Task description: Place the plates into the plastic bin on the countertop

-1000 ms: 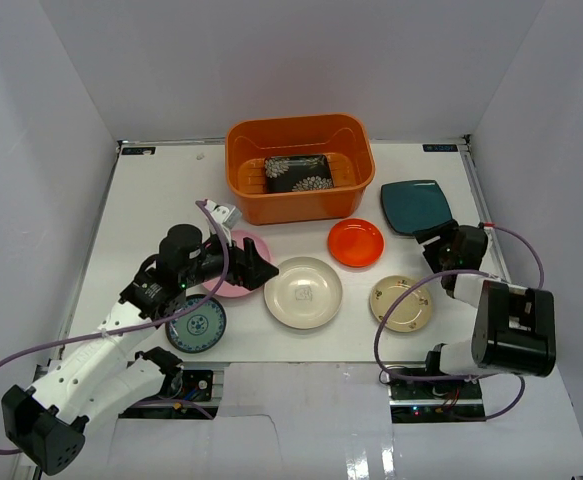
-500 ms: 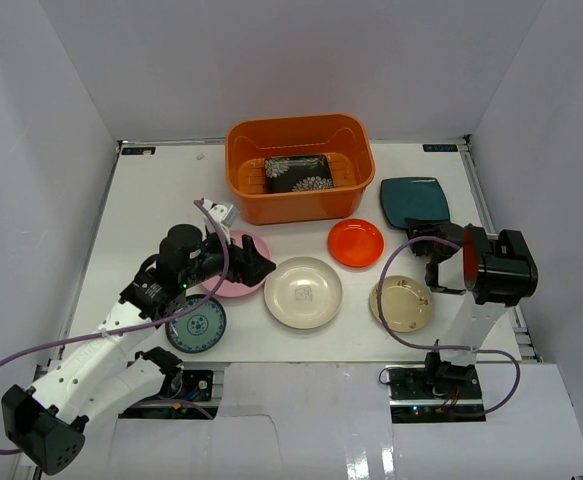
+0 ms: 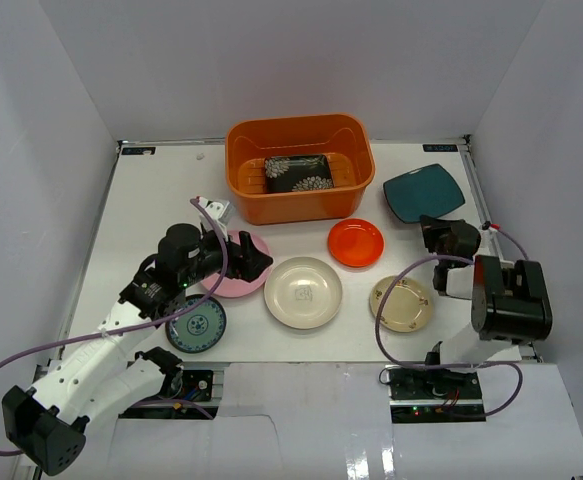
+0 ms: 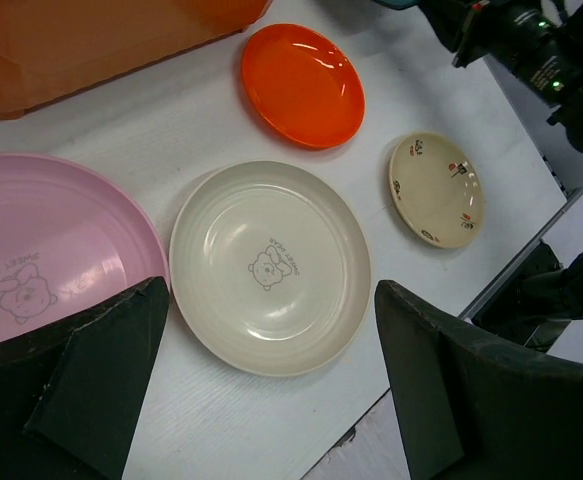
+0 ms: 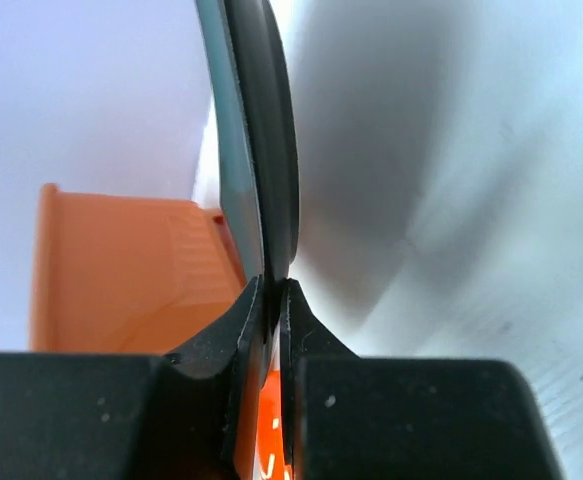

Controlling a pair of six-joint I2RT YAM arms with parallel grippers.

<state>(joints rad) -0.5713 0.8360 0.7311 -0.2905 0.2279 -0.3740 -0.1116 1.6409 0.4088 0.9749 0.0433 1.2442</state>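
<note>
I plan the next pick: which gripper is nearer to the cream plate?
Left. The left gripper hangs over the pink plate, just beside the cream plate; the right gripper pinches the teal plate, farther right.

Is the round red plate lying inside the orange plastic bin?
No, the round red plate lies on the white countertop, just outside the front wall of the orange plastic bin.

The bin (image 3: 301, 207) looks like smooth orange plastic with a soft shine. The red plate (image 4: 303, 84) is glossy (it shines the most). The cream plate (image 4: 271, 265) and pink plate (image 4: 51, 240) are smooth and a bit shiny. The teal plate (image 3: 426, 193) has only a faint shine. The table (image 3: 161, 190) is white and matt.
</note>
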